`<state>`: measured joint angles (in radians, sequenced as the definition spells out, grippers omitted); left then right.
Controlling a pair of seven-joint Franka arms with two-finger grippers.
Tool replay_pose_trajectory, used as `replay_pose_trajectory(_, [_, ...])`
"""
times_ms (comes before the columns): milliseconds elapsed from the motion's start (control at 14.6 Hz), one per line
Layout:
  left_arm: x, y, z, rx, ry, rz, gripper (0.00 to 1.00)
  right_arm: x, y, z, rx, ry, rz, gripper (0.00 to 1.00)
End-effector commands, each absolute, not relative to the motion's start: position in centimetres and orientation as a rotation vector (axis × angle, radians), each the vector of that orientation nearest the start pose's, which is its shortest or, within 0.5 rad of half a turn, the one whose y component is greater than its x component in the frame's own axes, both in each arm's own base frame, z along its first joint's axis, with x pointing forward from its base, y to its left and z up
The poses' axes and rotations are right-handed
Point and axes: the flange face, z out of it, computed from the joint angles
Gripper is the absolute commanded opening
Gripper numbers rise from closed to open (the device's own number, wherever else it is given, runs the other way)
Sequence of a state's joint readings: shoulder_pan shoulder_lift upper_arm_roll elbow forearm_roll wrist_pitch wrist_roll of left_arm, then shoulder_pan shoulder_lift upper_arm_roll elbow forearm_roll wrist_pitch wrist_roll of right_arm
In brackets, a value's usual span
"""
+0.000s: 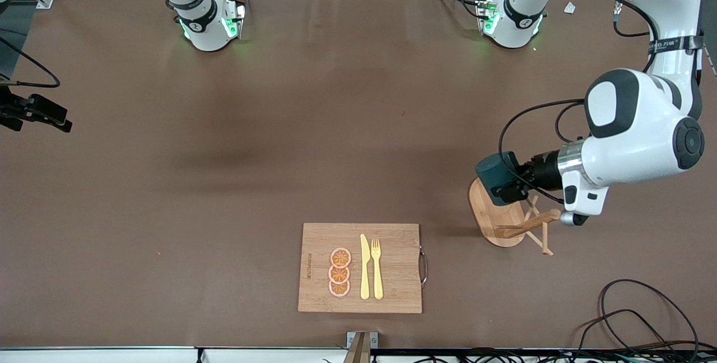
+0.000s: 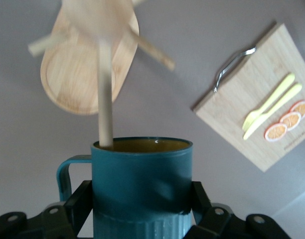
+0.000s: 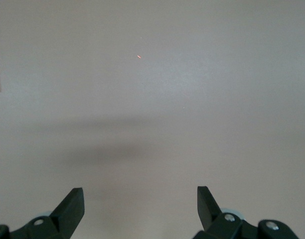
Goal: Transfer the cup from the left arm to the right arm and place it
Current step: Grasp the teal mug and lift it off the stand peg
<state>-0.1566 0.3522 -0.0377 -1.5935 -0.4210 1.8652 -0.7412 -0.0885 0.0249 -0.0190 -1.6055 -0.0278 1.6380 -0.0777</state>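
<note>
The cup (image 2: 141,185) is clamped across its body by the left gripper (image 1: 507,186) above the wooden peg rack (image 1: 498,217), seemingly to be carried off for the handover; the right gripper (image 3: 140,199) is held wide apart over bare table (image 1: 224,184), waiting.

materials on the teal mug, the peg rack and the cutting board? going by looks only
Dark teal mug with mustard-yellow inside, clamped in the left end effector: soft sheen and ribbed base suggest plastic, though glazed ceramic is possible. Pale wooden peg rack: light unpainted wood, with visible grain on the oval base. Rectangular board with metal handle: probably bamboo, judging by its striped grain.
</note>
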Motion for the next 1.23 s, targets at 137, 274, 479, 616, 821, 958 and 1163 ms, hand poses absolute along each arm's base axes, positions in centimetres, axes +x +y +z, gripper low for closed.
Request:
replay_pose_trajectory(137, [60.6,-20.1,47.9,-3.203,-1.239,0.531,0.71,55.8,-6.5,60.8,-3.168,-0.002,-0.020,1.00])
replay_pose_trajectory(274, [59.5,-23.1,48.8,-3.204,-1.227,0.538,0.70,55.8,-6.6,60.9,-3.168,-0.004,-0.022,1.00])
replay_pose_trajectory(479, [58.1,-28.0,50.4,-3.203,-1.236,0.459,0.69,55.7,-6.8,60.9,-3.168,0.000,-0.022,1.00])
replay_pose_trajectory(616, [56.3,-32.5,51.2,-3.198,-1.152,0.298,0.63,55.7,-6.8,60.8,-3.168,0.000,-0.017,1.00])
replay_pose_trajectory(821, [52.7,-39.6,51.0,-3.189,-1.046,0.109,0.58,55.7,-6.8,60.8,-3.167,0.001,-0.010,1.00])
replay_pose_trajectory(958, [50.8,-43.5,50.6,-3.200,-0.974,-0.090,0.57,55.7,-6.7,60.8,-3.167,-0.002,-0.010,1.00])
replay_pose_trajectory(1163, [46.0,-50.1,47.4,-3.121,-0.770,-0.358,0.56,55.7,-6.7,60.8,-3.166,0.001,-0.013,1.00])
